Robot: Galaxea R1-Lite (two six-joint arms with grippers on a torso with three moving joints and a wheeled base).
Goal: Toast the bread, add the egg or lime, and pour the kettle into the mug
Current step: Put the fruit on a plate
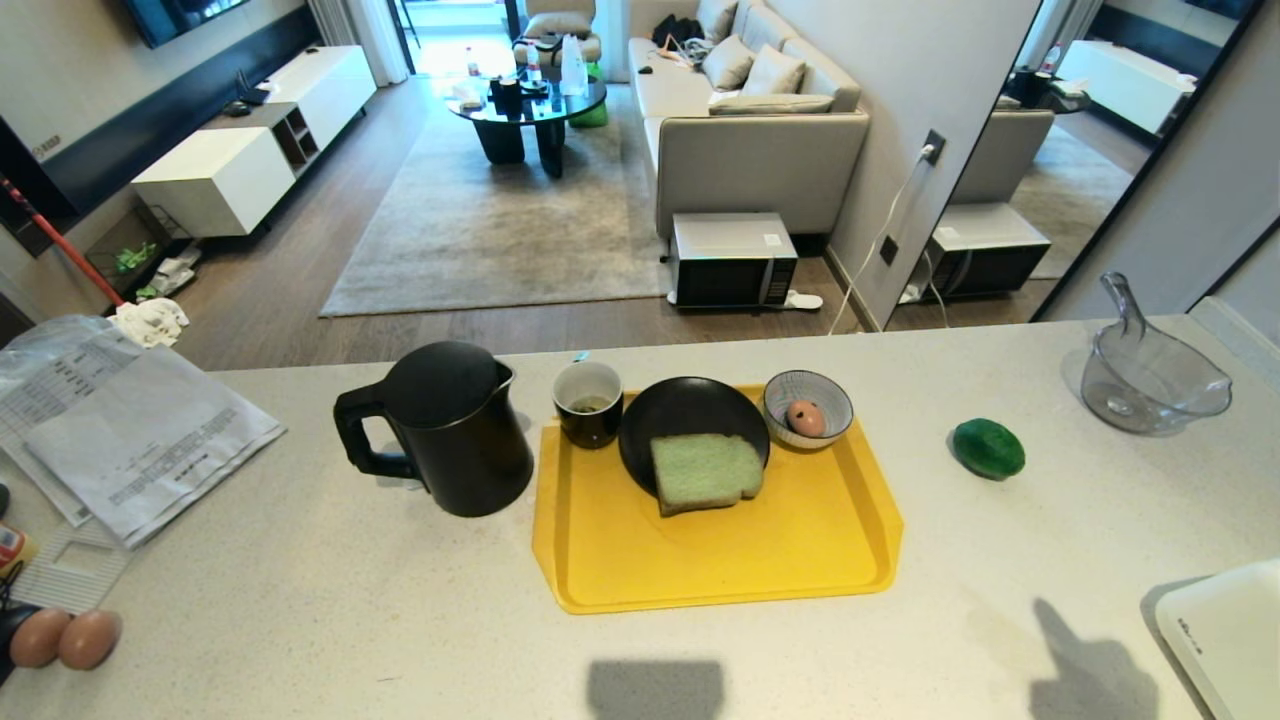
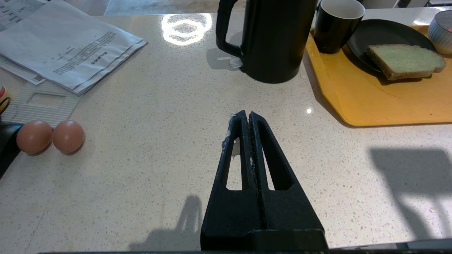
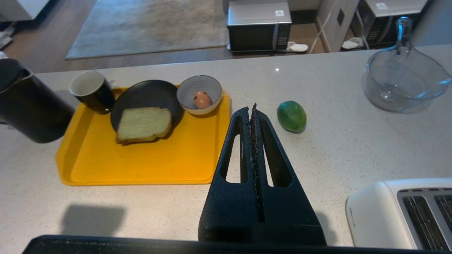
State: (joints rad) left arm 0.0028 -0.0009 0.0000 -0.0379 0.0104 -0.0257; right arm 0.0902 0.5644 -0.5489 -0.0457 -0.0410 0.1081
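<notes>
Head view: bread (image 1: 705, 471) flat on black plate (image 1: 690, 430) upon yellow tray (image 1: 720, 530), mid-tabletop (image 1: 300, 600); lime (image 1: 988, 448) right of tray; neither arm in frame.

Left wrist view: left claw (image 2: 249, 116) pressed shut, empty; kettle (image 2: 273, 38) ahead.

Right wrist view: right claw (image 3: 252, 111) shut, empty; bread ahead, toward the kettle side; toaster (image 3: 406, 211) close beside; right arm probably nearer.

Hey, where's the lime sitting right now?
In the head view the lime lies on the bare counter to the right of the yellow tray, between the patterned bowl holding an egg and the clear glass jug.
</notes>
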